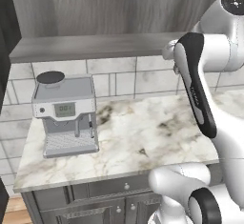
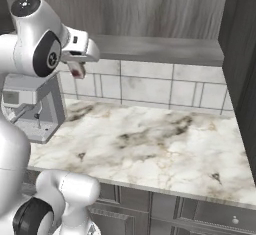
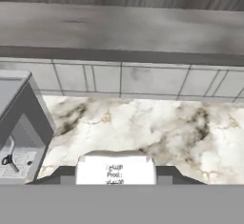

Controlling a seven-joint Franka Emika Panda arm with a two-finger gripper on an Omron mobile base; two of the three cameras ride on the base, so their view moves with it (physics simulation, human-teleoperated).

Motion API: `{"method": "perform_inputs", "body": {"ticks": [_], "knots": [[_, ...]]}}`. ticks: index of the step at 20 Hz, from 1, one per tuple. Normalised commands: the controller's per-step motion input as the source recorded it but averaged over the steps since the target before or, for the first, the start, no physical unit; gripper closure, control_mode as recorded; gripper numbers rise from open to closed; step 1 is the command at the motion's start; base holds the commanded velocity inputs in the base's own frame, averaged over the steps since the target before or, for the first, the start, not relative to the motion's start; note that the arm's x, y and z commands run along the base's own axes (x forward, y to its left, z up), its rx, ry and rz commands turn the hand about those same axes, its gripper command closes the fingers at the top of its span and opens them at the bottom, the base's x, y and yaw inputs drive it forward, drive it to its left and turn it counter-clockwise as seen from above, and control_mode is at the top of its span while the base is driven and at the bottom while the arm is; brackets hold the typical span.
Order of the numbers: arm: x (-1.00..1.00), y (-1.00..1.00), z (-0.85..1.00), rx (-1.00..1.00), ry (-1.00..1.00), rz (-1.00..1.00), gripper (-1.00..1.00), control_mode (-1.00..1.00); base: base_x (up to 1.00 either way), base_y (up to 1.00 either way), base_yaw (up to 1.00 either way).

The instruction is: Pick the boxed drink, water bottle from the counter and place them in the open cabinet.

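**Hand view: carton held high, shelf edge ahead**

Left base view puts the coffee machine [image 1: 65, 115] at the far left of the marble tabletop [image 1: 143, 137], with my arm rising on the right toward the open cabinet [image 1: 95, 46] and its grey shelf board. In the right base view my gripper [image 2: 76, 69] hangs just under that shelf's front edge, closed around the boxed drink [image 2: 76, 69], a small whitish-red shape between the fingers. The hand view shows the carton's white top [image 3: 116, 169] sitting between my fingertips, the shelf lip running straight across above it.

The risk, as I judge it: I am still below the board, so pushing forward now could knock the carton against the lip and twist it out of my grip onto the tabletop. A tilted release could also tip so small a carton over on the shelf.
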Motion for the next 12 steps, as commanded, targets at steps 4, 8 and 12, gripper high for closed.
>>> {"method": "perform_inputs", "body": {"ticks": [4,8,12], "knots": [[0.0,0.04,0.47,0.1,-0.04,-0.19,1.0,-1.0,0.0,0.0,0.0],[0.04,0.0,0.23,0.18,-0.02,-0.14,1.0,-1.0,0.0,0.0,0.0],[0.22,0.0,0.05,0.23,-0.07,-0.08,1.0,-1.0,0.0,0.0,0.0]]}}
